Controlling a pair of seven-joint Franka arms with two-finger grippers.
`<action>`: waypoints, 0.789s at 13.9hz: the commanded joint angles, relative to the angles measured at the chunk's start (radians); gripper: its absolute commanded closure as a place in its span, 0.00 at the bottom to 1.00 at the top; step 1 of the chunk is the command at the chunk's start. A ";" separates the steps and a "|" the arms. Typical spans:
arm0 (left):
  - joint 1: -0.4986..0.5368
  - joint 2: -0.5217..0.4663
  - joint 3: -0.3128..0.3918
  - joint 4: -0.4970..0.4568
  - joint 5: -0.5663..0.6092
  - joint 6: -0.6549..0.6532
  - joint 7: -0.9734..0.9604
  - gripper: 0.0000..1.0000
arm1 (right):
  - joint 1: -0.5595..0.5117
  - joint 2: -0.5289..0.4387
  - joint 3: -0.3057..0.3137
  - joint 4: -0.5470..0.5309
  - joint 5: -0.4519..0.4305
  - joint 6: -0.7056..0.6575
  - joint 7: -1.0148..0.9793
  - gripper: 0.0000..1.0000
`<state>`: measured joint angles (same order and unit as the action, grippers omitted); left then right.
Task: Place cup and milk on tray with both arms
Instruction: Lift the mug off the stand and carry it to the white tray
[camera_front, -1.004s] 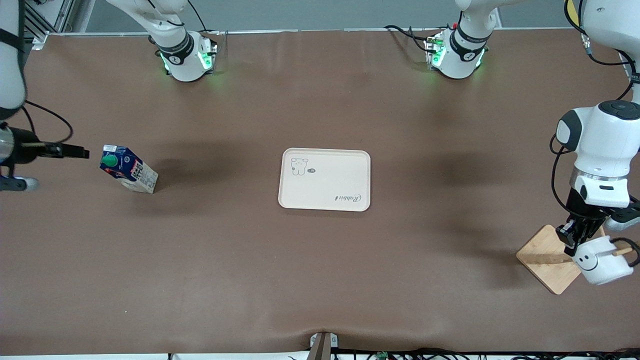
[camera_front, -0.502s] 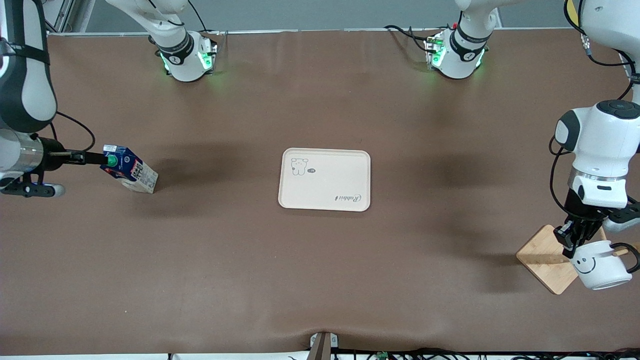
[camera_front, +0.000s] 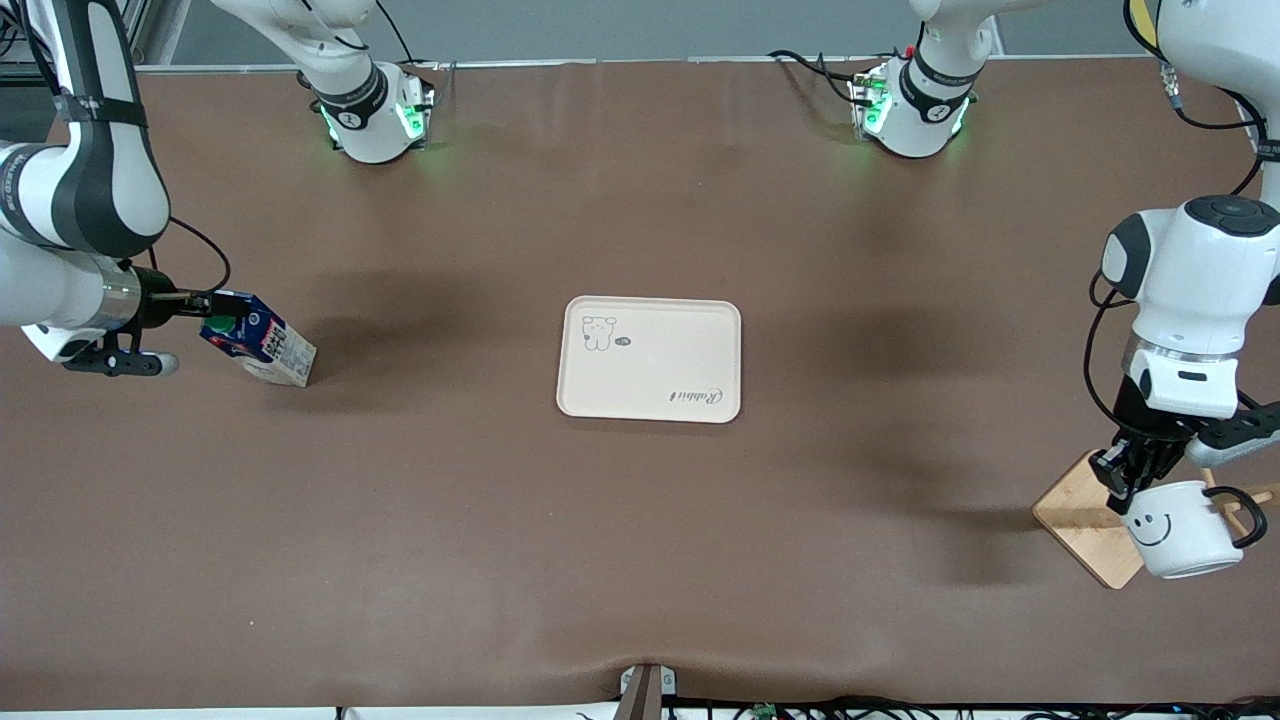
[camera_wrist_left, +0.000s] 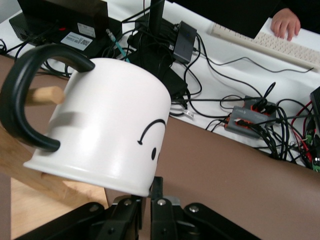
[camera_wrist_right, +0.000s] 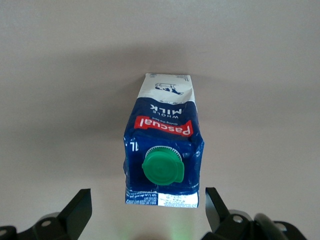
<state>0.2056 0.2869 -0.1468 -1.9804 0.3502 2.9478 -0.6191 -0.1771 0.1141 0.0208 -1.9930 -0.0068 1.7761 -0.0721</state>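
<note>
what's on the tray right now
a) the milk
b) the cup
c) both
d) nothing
d: the tray is bare; the milk stands on the table toward the right arm's end, between the open fingers of the right gripper, and the cup is held by the left gripper over the wooden stand base.

Bright, even light; soft shadows, perhaps slight wrist-view blur.
</note>
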 joint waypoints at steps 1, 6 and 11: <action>-0.002 -0.075 -0.025 -0.003 0.007 -0.129 -0.045 1.00 | -0.001 -0.033 -0.001 -0.042 -0.007 0.016 0.015 0.00; 0.000 -0.132 -0.100 0.000 0.004 -0.301 -0.135 1.00 | -0.005 -0.036 -0.002 -0.089 -0.013 0.049 0.119 0.00; -0.005 -0.109 -0.268 0.075 -0.054 -0.522 -0.289 1.00 | -0.008 -0.028 -0.002 -0.089 -0.045 0.066 0.127 0.00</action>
<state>0.2024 0.1690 -0.3525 -1.9509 0.3339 2.5147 -0.8517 -0.1800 0.1101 0.0142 -2.0571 -0.0263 1.8224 0.0337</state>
